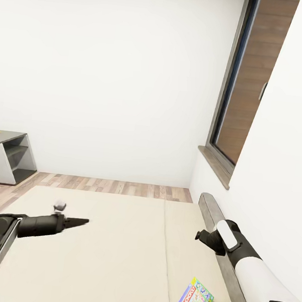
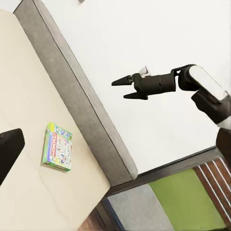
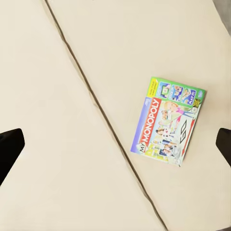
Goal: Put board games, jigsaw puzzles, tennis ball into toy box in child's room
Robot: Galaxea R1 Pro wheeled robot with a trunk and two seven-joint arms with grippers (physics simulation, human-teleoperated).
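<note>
On bed [image 1: 112, 258]: Monopoly box [image 3: 169, 121] flat; right hand [image 2: 126, 88] open; left hand [image 1: 81, 221] open.

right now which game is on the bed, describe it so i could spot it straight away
Look at the wide beige bed, then along its side by the grey headboard under the window. Near that edge lies a flat board game, to the right of the seam in the mattress. It is the one colourful thing on the plain surface: a white Monopoly box with a green and blue border.
</note>
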